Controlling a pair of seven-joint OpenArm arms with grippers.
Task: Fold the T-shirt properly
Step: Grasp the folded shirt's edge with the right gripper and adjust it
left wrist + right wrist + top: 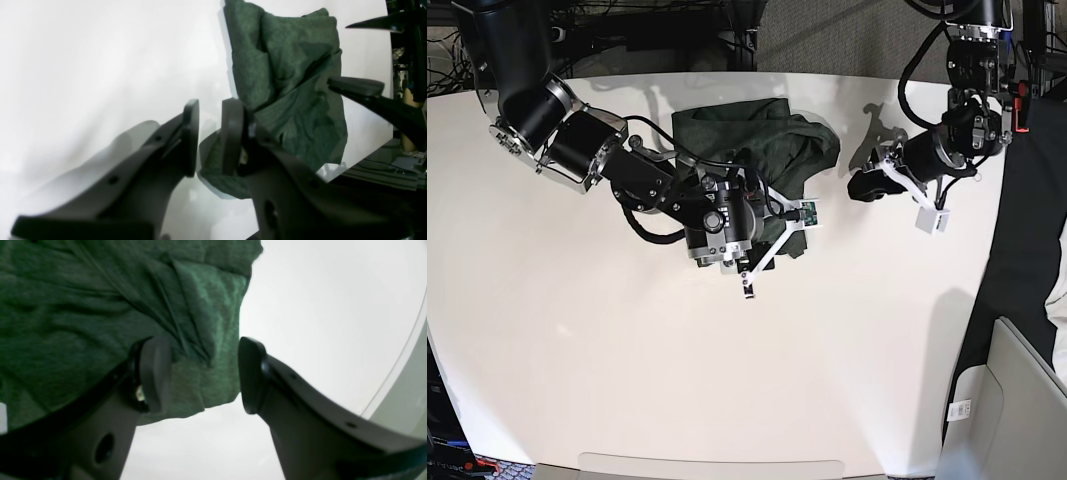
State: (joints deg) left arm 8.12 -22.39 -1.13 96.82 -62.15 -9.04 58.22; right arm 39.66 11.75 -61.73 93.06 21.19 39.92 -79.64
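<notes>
The T-shirt (757, 150) sits bunched in a rumpled heap at about twelve o'clock from the middle of the white table (577, 350), nowhere near a tidy rectangle. Over it, the right gripper (200, 373) has its jaws apart, straddling a loose corner of green knit; one pad (155, 373) lies over the cloth, the other (250, 373) hangs past the edge over bare table. Out at three o'clock from the heap, the left gripper (206, 136) hangs clear of the fabric, its fingers only slightly parted and holding nothing.

Here's the danger: that corner looks several layers thick and creased. If the right jaws close here, they may pinch only the top ply, or grab a wad of layers, and any pull would drag the whole bundle rather than spread it. The thin fabric could also slip off the outer pad, since so little of it reaches that side. And the left arm is well apart, so nothing pins the heap down.
</notes>
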